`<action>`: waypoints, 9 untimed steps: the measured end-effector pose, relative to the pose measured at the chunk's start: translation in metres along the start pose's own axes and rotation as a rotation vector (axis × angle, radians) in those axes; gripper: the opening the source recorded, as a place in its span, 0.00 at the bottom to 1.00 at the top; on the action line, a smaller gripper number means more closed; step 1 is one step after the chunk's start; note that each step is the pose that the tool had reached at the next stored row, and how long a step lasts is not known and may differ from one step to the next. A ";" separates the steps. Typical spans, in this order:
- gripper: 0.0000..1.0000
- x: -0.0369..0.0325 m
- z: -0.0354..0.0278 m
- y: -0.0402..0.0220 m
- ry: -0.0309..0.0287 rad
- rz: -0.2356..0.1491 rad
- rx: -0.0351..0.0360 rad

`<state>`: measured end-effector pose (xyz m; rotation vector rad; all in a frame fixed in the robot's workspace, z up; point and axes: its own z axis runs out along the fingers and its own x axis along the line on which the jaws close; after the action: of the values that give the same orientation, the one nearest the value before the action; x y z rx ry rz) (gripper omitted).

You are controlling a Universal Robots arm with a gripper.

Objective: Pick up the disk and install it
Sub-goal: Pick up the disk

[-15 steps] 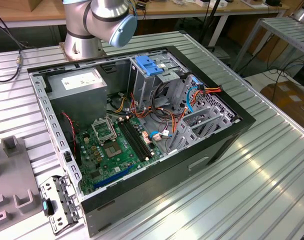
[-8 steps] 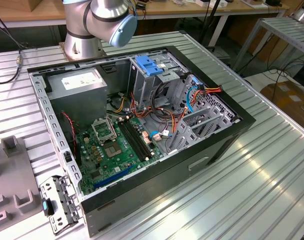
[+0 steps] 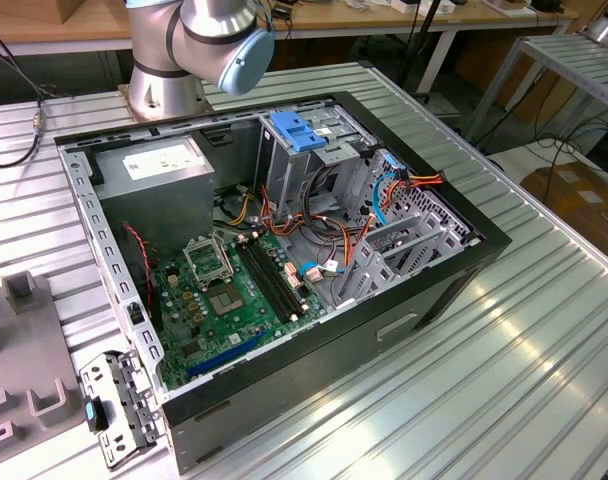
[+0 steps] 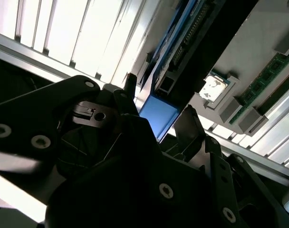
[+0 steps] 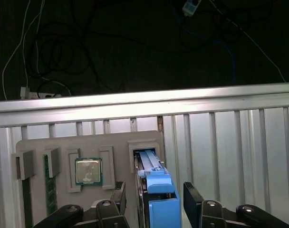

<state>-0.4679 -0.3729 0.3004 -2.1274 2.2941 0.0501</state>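
Observation:
In the first wrist view the disk [image 5: 159,183] stands on edge in a slot of a grey holder plate [image 5: 118,142], its blue plastic rail facing the camera. My gripper [image 5: 155,198] is open, and its two black fingers [image 5: 119,195] straddle the disk with a narrow gap on each side. In the second wrist view the disk's blue end [image 4: 158,116] sits between the fingertips of the gripper [image 4: 159,105], and its grey body runs away from the camera.
An open computer case [image 3: 454,270] lies on the ribbed metal table, with a green motherboard [image 3: 224,290], a grey power supply box [image 3: 154,160] and a blue-latched drive cage [image 3: 299,130]. The holder plate also carries a processor chip [image 5: 88,171] and memory sticks [image 5: 49,190]. The table's edge [image 5: 144,107] is close behind it.

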 end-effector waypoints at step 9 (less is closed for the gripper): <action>0.60 -0.0021 0.0028 0.0001 0.0006 -0.003 0.0015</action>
<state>-0.4679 -0.3707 0.2977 -2.1300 2.2909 0.0477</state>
